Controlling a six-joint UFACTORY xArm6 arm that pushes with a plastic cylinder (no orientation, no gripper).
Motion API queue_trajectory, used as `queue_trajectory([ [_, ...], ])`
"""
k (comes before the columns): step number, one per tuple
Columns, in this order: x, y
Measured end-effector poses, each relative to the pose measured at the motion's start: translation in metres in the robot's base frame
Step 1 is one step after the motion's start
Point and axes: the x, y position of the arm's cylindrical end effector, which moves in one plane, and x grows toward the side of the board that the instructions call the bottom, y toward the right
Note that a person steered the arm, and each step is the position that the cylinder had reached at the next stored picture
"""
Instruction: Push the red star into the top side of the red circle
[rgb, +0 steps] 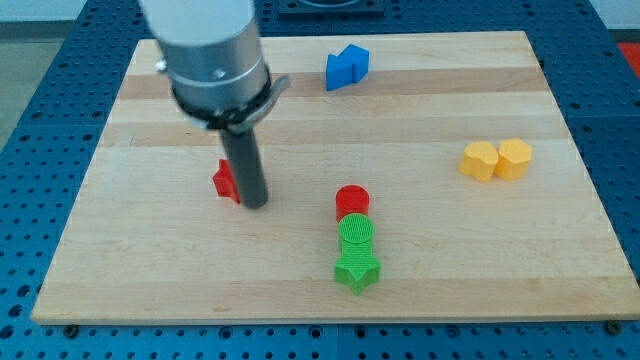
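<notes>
There are no jaws on this arm, so nothing can be said of them being apart or together; the working end is my tip (254, 204), the lower end of a straight dark rod resting on the wooden surface (420, 100). The red star (226, 181) lies just to the view's left of my tip, touching or nearly touching the rod, which hides part of its right edge, so its full outline cannot be made out. The red circle (352, 201) sits well to the view's right of my tip, at about the same height in the view, with the green circle (356, 234) touching it below and the green star (357, 271) below that, the 3 forming a short column. Far from my tip, 2 blue blocks lie side by side toward the view's top and 2 yellow blocks (496, 160) sit side by side toward the view's right. The star looks like a small, light, rigid plastic piece that should slide easily on smooth wood, yet its points may make it spin if pushed off-centre. I judge the push should meet its left, slightly upper side, through its middle, carrying it rightward to arrive above the red circle; my tip now stands on the wrong side for that.
</notes>
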Motion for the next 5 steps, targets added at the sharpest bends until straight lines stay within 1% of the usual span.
queue_trajectory([
  [1,0.006,0.000],
  [2,0.062,-0.028],
  [3,0.098,-0.055],
  [4,0.056,-0.079],
  [5,-0.017,-0.079],
])
